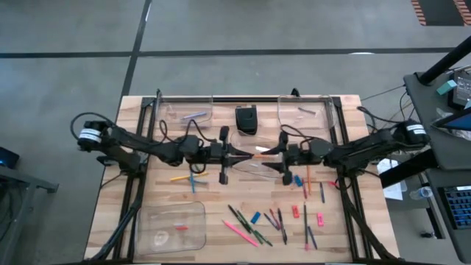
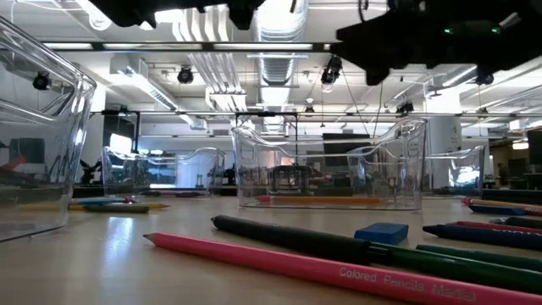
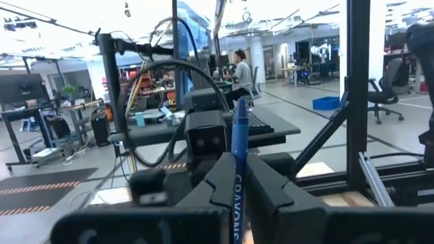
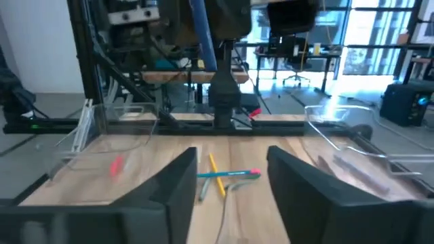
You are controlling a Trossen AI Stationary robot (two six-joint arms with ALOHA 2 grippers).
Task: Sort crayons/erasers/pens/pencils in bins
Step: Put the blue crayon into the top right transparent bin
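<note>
Where the two arms meet over the middle bin (image 1: 254, 165), the left gripper (image 1: 249, 153) and right gripper (image 1: 266, 152) nearly touch — loose pencils (image 1: 243, 234) lie on the table (image 1: 346, 235) nearer the front. Left wrist: fingers (image 3: 271, 196) closed on a blue pencil (image 3: 239, 135), upright. Right wrist: fingers (image 4: 308, 176) apart — nothing between them.

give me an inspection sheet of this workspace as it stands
surface: wooden table, bare in patches
job's things: four clear bins; loose pencils, erasers near front edge
clutter: small black box at the back
end effectors: left end effector shut on a blue pencil; right end effector open, empty; both meet over the centre bin
cables: black leads along both arms
surroundings: seated person in the room behind
</note>
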